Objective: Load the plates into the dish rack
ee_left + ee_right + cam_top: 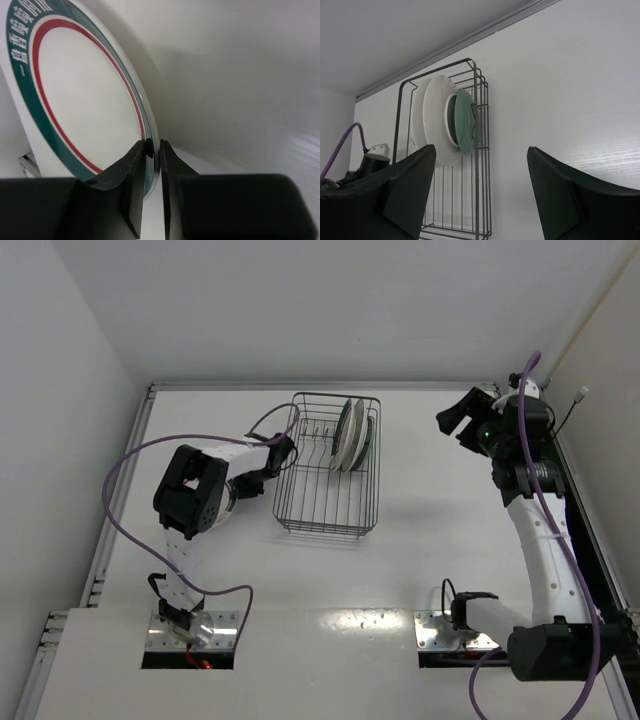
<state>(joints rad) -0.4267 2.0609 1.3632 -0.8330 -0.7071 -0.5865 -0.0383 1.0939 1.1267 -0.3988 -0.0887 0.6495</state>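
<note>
While I'm looking down from the overhead cam, it's all white: a white table (430, 540) boxed in by plain white walls (80, 340). One dish rack (320, 512) sits mid-table. I count five plates. Four stand on edge at the rack's far right end, including two white plates (436, 125) and one small teal plate (466, 125). The fifth, a green-and-red ringed plate (85, 100), is pinched by its rim in my left gripper (154, 147), right at the rack's left side. My right gripper (481, 150) hangs wide open and empty, well off to the right.
</note>
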